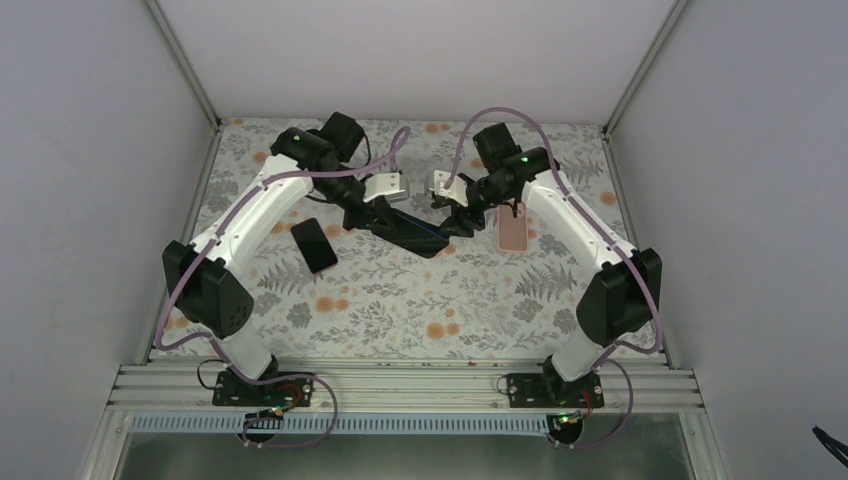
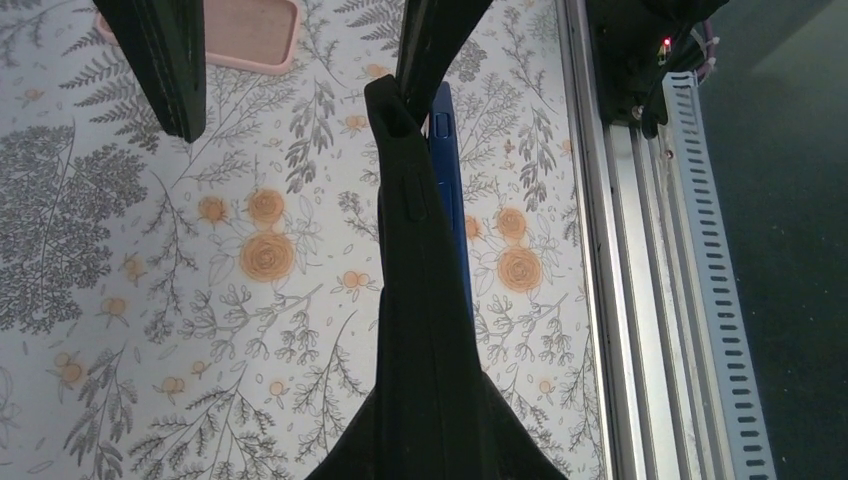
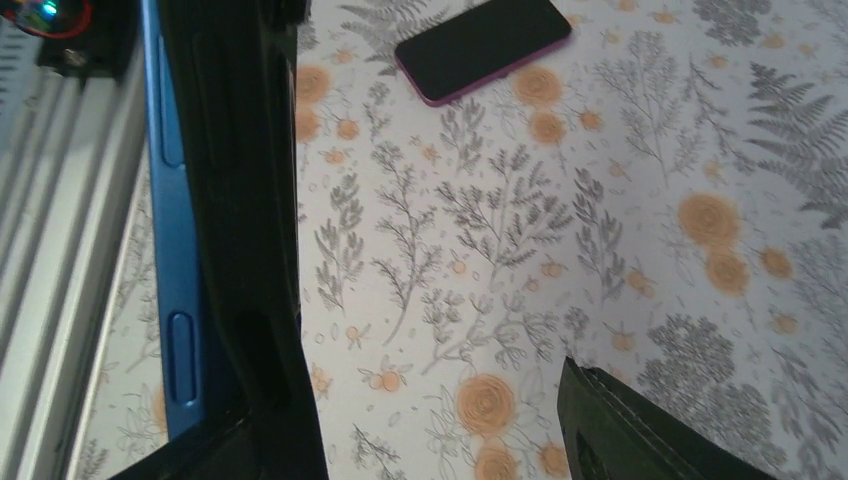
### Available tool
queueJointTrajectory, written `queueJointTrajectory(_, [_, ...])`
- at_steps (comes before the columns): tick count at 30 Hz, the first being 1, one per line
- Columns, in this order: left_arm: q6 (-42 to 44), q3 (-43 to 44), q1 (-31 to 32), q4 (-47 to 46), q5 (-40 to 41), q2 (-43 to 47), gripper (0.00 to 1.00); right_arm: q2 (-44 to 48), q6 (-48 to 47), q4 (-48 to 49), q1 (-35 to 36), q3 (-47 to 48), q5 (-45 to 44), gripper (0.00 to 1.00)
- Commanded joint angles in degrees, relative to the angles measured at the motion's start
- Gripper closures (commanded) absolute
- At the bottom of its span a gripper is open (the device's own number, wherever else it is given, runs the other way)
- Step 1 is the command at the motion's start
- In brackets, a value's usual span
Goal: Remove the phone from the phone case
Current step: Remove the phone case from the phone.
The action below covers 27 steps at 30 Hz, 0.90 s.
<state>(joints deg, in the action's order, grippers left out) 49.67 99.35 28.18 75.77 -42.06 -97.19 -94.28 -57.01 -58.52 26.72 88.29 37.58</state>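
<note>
A black phone case [image 1: 415, 237] with a blue phone in it is held above the middle of the table. My left gripper [image 1: 378, 215] is shut on one end of the case. In the left wrist view the case [image 2: 410, 290] stands edge-on between my left gripper's [image 2: 430, 445] closed fingers, and the blue phone [image 2: 447, 180] shows along its right side. My right gripper [image 1: 458, 218] is open at the case's other end. In the right wrist view my right gripper [image 3: 440, 430] has one finger against the black case [image 3: 245, 200] and blue phone [image 3: 172, 250], the other finger [image 3: 640, 430] well apart.
A black phone with a purple edge [image 1: 314, 245] lies on the floral cloth left of centre, also in the right wrist view [image 3: 483, 45]. An empty pink case [image 1: 513, 233] lies right of centre, under the right arm. Aluminium rails [image 1: 400, 385] run along the near edge.
</note>
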Motion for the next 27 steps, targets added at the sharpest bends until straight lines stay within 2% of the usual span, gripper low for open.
queueJointTrajectory(1, [-1.89,-2.09,2.81,-10.07,-6.40,3.50,0.98,-2.52,-4.35,-0.83,2.42,3.20,18.23,0.30])
queueJointTrajectory(5, [-6.66,-3.54,2.20,-17.58,0.50,6.09,0.98,-5.86,-14.94,-14.03,2.91,4.72,26.85,0.30])
queueJointTrajectory(8, [-9.58,-5.24,1.75,-24.07,8.18,7.87,0.98,-5.94,-15.16,-15.22,4.99,2.36,29.77,0.31])
queueJointTrajectory(12, [-12.42,-7.15,0.82,-32.22,14.37,9.04,0.98,-4.35,-14.73,-15.13,10.17,0.33,27.13,0.34])
queueJointTrajectory(13, [-13.01,-6.84,0.61,-33.04,15.13,8.80,0.98,-4.40,-14.00,-15.11,10.75,0.88,27.07,0.39])
queueJointTrajectory(19, [-13.52,-5.55,0.21,-32.95,15.04,8.64,0.98,-4.13,-8.79,-12.97,10.94,3.45,25.78,0.94])
queueJointTrajectory(26, [-11.42,-6.76,-0.48,-33.61,17.66,11.55,0.97,-2.64,-7.44,-13.18,10.31,3.06,24.52,0.97])
queueJointTrajectory(27, [-11.36,-6.49,-0.76,-33.04,17.67,11.58,0.93,-2.43,-7.07,-13.03,9.98,2.70,24.29,0.97])
